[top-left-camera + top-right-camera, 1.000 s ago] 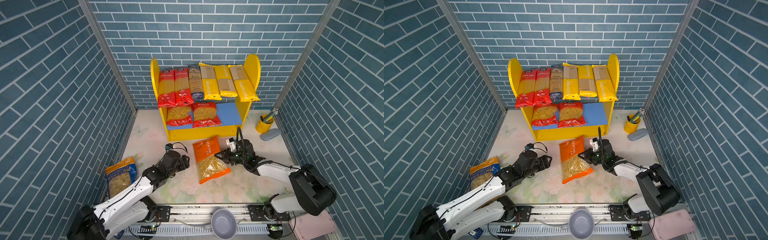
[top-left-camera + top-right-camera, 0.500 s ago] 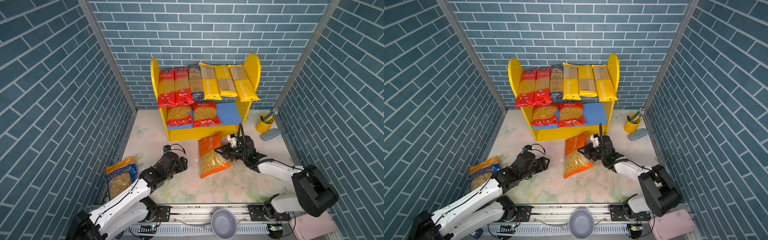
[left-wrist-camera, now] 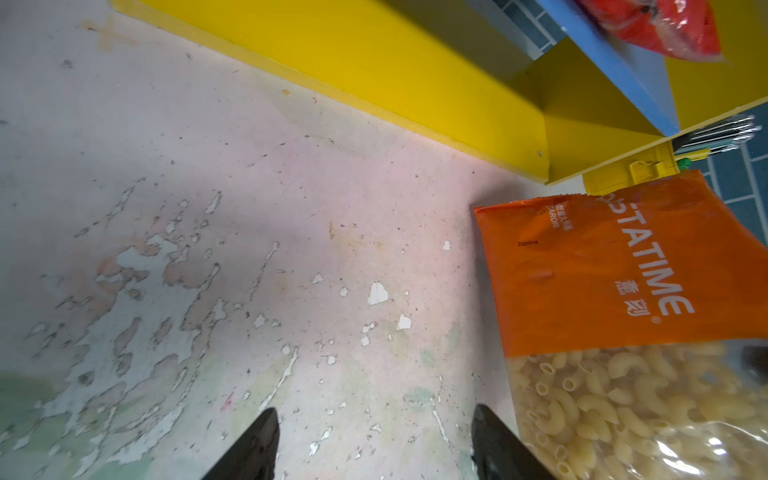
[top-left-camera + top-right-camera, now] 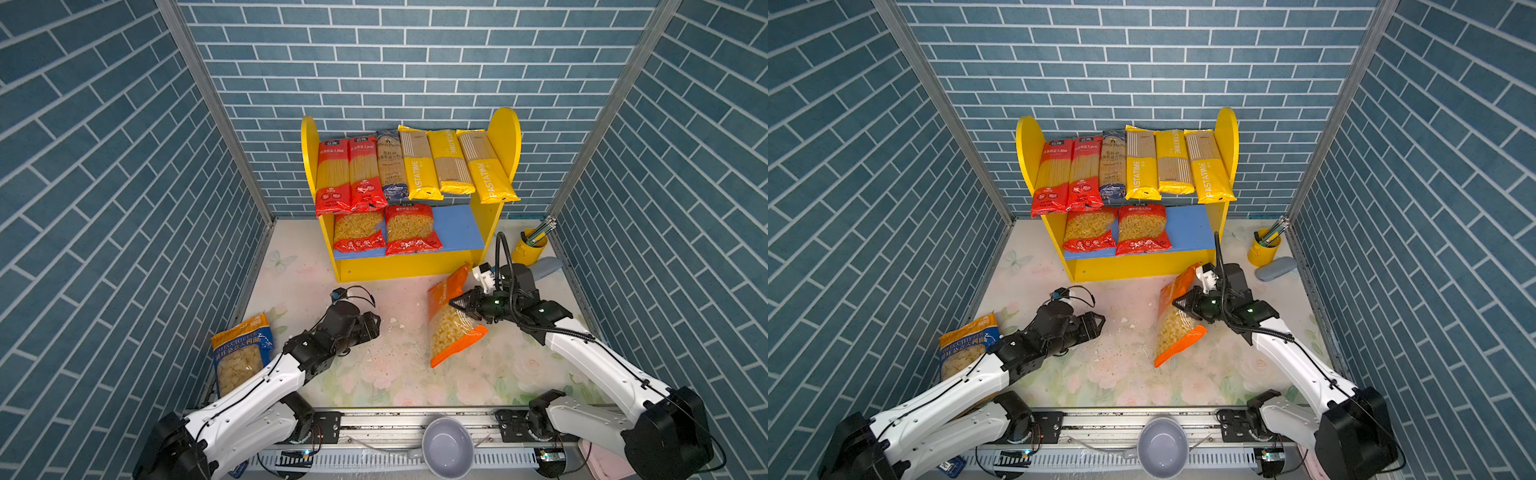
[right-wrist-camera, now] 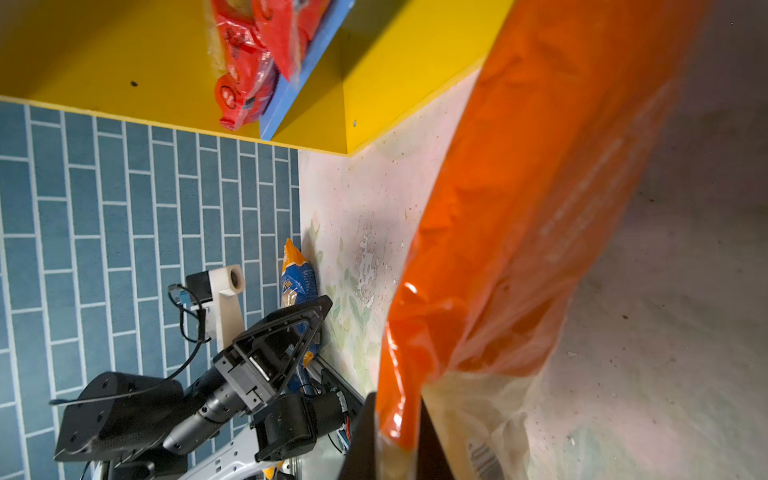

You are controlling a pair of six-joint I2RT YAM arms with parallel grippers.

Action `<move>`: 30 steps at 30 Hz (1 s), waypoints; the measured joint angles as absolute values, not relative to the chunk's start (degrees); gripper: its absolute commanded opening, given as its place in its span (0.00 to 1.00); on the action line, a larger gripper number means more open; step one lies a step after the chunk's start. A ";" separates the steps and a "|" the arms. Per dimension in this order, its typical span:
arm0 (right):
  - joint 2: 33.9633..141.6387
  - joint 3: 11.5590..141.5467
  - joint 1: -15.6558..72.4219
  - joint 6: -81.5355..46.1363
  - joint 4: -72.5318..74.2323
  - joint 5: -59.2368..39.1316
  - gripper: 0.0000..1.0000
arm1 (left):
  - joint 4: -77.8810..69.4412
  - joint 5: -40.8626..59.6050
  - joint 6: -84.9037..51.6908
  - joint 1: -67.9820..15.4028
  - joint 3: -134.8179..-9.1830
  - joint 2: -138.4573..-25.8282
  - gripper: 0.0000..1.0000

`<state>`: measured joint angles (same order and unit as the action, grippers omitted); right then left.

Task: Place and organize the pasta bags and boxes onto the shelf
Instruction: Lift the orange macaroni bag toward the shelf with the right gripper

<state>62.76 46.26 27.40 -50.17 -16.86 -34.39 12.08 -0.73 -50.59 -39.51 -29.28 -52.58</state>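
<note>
Orange pasta bag (image 4: 451, 320), tilted on edge in the air over the floor mat (image 4: 374, 374) just before the shelf (image 4: 415, 266), pinched at its side by the right gripper (image 4: 457, 302). Left gripper (image 3: 374, 449), fingers apart, empty; blue bag (image 4: 241, 353) behind it.

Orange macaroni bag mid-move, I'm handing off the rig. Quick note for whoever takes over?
Right end effector: shut on the orange macaroni bag, held on edge in front of the shelf.
Left end effector: open, empty, low over the floor.
Done: six spaghetti packs across the upper board; two red short-pasta bags on the blue lower board, its right part bare.
Left: shelve the orange macaroni bag, probably on that bare part; then fetch the blue-orange bag lying by the left wall.
</note>
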 measured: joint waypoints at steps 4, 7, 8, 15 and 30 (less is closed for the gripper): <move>61.60 54.15 26.61 -43.38 -26.24 -33.58 0.00 | 6.55 -0.43 -50.68 -42.76 -29.30 -54.94 0.74; 61.76 59.90 25.26 -38.54 -31.35 -33.15 0.00 | 3.95 -0.08 -50.68 -43.33 -29.43 -57.21 0.74; 61.95 61.47 24.80 -37.43 -32.42 -32.97 0.00 | 3.49 0.01 -50.70 -43.35 -29.63 -57.84 0.74; 66.13 72.55 21.63 -30.17 -37.06 -29.36 0.00 | -1.67 0.84 -50.76 -44.75 -31.83 -62.26 0.74; 71.55 74.59 20.56 -28.08 -23.90 -25.85 0.00 | -17.28 6.35 -54.83 -46.39 -37.60 -76.55 0.75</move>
<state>71.55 74.59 20.56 -28.08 -23.90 -25.85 -17.28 6.35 -54.83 -46.39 -37.60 -76.55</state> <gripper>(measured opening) 0.115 0.750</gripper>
